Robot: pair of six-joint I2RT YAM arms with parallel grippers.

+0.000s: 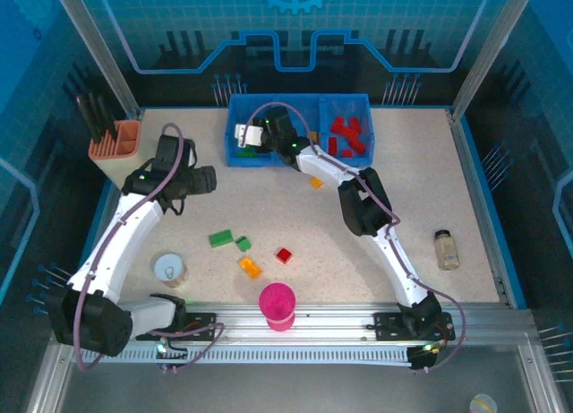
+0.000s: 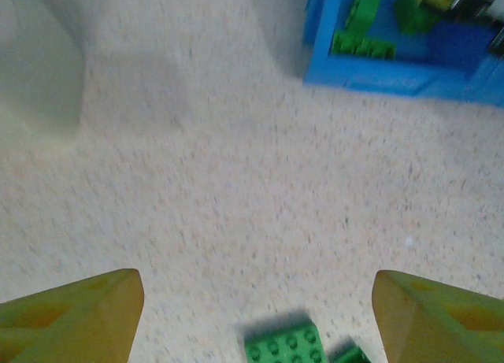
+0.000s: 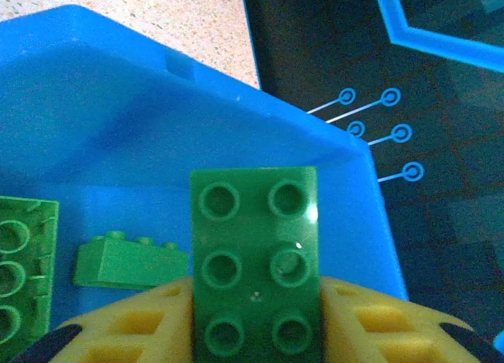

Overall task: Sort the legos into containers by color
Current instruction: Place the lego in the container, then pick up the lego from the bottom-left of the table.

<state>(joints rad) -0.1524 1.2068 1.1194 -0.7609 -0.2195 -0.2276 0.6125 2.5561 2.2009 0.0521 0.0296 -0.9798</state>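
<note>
Five loose pieces lie on the table (image 1: 430,189): two green legos (image 1: 220,238), two orange legos (image 1: 250,267) and one red lego (image 1: 284,255). The right gripper (image 3: 256,316) clamps one green brick (image 3: 256,237) above the blue tray (image 3: 118,103)'s left compartment, beside two other green bricks (image 3: 130,261). The left gripper (image 2: 258,288) hangs wide open over the table.

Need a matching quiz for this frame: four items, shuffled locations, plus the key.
1. green brick
2. red legos
3. pink cup
4. tool holder

A. right compartment of the tray
B. in the right gripper
C. far left corner
D. near edge, centre

Pairs: 1-B, 2-A, 3-D, 4-C
</note>
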